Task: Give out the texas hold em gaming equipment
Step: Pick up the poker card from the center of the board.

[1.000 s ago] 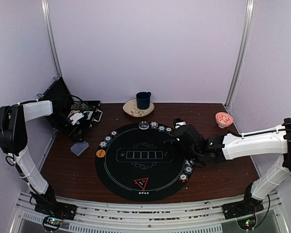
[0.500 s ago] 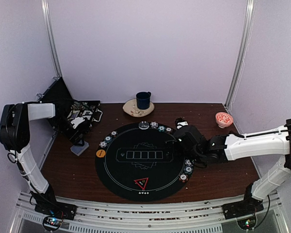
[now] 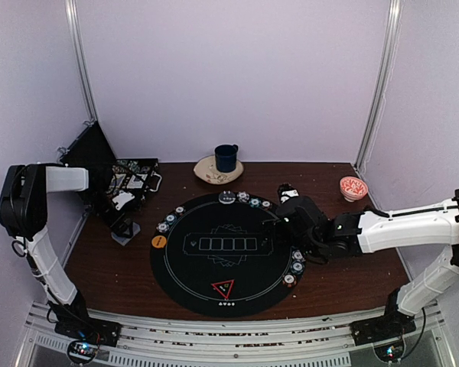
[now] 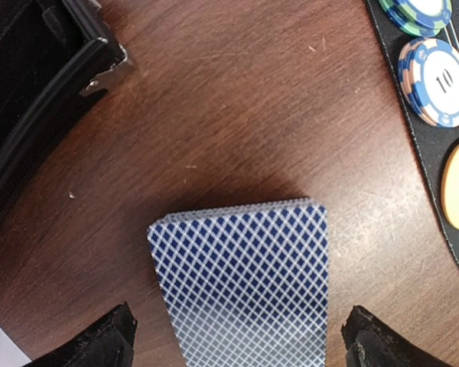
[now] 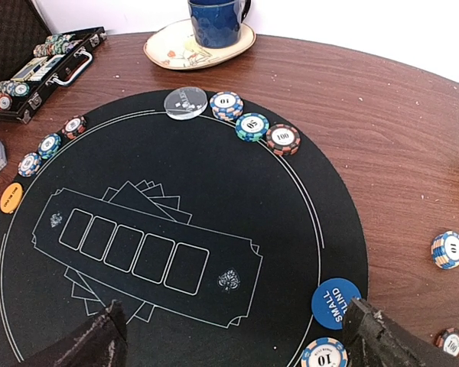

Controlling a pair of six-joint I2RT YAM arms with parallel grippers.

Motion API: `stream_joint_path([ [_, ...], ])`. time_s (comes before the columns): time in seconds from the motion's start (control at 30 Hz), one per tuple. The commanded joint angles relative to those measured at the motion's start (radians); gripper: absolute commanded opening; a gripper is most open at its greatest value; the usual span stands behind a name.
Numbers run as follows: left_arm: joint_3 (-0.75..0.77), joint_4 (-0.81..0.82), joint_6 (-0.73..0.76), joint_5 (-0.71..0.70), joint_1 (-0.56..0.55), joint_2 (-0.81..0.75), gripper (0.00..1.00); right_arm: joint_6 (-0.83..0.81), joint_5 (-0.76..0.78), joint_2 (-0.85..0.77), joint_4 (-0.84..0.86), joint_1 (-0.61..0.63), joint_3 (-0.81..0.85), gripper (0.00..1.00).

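A deck of blue-lattice-backed cards (image 4: pixel 245 283) lies on the brown table left of the black round mat (image 3: pixel 214 264). My left gripper (image 4: pixel 237 353) is open, with a finger on each side of the deck and a gap to both; in the top view it (image 3: pixel 125 224) covers most of the deck. My right gripper (image 5: pixel 233 344) is open and empty, low over the mat's right part (image 3: pixel 289 225). The blue small-blind disc (image 5: pixel 335 302) lies by its right finger. Striped chips (image 5: pixel 252 126) and a clear disc (image 5: pixel 185 103) line the mat's far rim. An orange disc (image 3: pixel 158 241) and a red-edged triangle marker (image 3: pixel 222 289) sit on the mat.
An open black chip case (image 3: pixel 99 164) stands at the back left, its corner close to the deck (image 4: pixel 99 57). A dark blue mug (image 3: pixel 226 157) on a saucer is behind the mat. A red-patterned bowl (image 3: pixel 353 187) is at the back right. Loose chips (image 5: pixel 448 250) lie right of the mat.
My left gripper has come forward from the case and down over the deck. My right arm has shifted slightly to the right.
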Motion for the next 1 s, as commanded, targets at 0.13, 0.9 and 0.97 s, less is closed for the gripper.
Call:
stream_joint_path([
  [0.13,-0.014,0.034,-0.017,-0.018,-0.007,0.006,0.98,-0.009,0.037,-0.037,0.002,0.013,-0.016,1.00],
  [0.9,-0.040,0.056,-0.023,-0.058,-0.023,0.056,0.98,-0.013,0.054,-0.051,0.000,0.023,-0.018,1.00],
  [0.97,-0.037,0.044,-0.019,-0.050,-0.024,0.063,0.98,-0.013,0.054,-0.053,0.000,0.023,-0.017,1.00],
])
